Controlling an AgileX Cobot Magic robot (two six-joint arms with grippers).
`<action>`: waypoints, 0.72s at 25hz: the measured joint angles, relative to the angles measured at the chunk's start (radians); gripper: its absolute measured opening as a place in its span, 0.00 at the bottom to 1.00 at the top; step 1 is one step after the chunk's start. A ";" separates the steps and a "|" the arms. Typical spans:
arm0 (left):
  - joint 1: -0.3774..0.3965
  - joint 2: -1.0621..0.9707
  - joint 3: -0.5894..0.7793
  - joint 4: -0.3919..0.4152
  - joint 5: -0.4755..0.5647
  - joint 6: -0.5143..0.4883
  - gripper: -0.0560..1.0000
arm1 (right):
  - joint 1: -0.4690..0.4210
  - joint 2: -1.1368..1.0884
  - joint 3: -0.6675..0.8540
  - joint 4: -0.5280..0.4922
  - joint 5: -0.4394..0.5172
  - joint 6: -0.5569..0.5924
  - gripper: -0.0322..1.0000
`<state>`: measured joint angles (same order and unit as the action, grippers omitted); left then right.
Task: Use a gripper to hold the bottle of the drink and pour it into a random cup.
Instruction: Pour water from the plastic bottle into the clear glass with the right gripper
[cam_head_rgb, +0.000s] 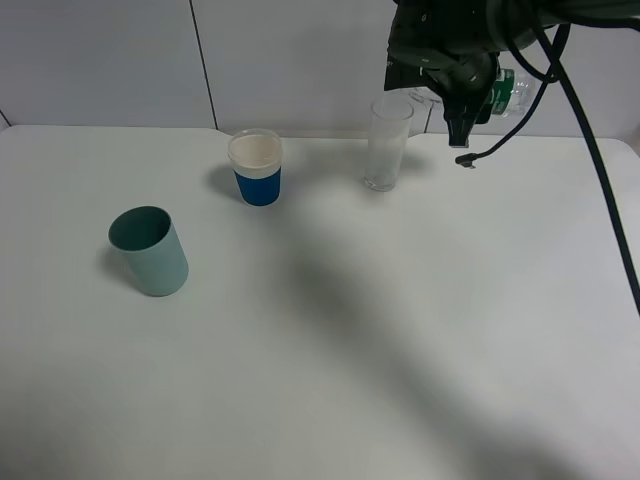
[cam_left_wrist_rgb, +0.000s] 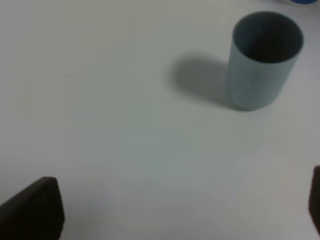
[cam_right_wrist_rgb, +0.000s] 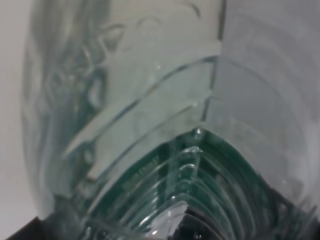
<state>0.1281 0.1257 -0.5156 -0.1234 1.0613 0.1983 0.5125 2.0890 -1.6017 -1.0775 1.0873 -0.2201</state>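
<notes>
1. Pouring step, as I judge it. The right end effector (cam_head_rgb: 462, 100) is clamped on the bottle (cam_head_rgb: 510, 92), held tilted in the air just beside the clear cup (cam_head_rgb: 387, 145) at the far side of the counter (cam_head_rgb: 400, 350).
2. Next: get the bottle's mouth over the rim, then tip further, slowly.

Three cups stand upright on the table (cam_head_rgb: 400, 350), well apart. The plastic cup (cam_head_rgb: 150, 252) is nearest the front, far to the left. The paper cup (cam_head_rgb: 256, 167) stands behind it and to its right. Further right, near the back edge, stands the tumbler (cam_head_rgb: 387, 142). Just right of the tumbler's rim — above the table, not on it — the bottle (cam_head_rgb: 508, 92) lies sideways between the jaws of the right gripper (cam_head_rgb: 475, 100).
</notes>
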 joint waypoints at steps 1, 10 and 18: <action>0.000 0.000 0.000 0.000 0.000 0.000 0.99 | 0.000 0.000 0.000 0.000 0.001 -0.006 0.56; 0.000 0.000 0.000 0.000 0.000 0.000 0.99 | 0.000 0.000 0.000 -0.001 0.003 -0.023 0.56; 0.000 0.000 0.000 0.000 0.000 0.000 0.99 | 0.000 0.000 0.000 -0.007 0.003 -0.025 0.56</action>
<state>0.1281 0.1257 -0.5156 -0.1234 1.0613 0.1983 0.5125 2.0890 -1.6017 -1.0842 1.0901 -0.2446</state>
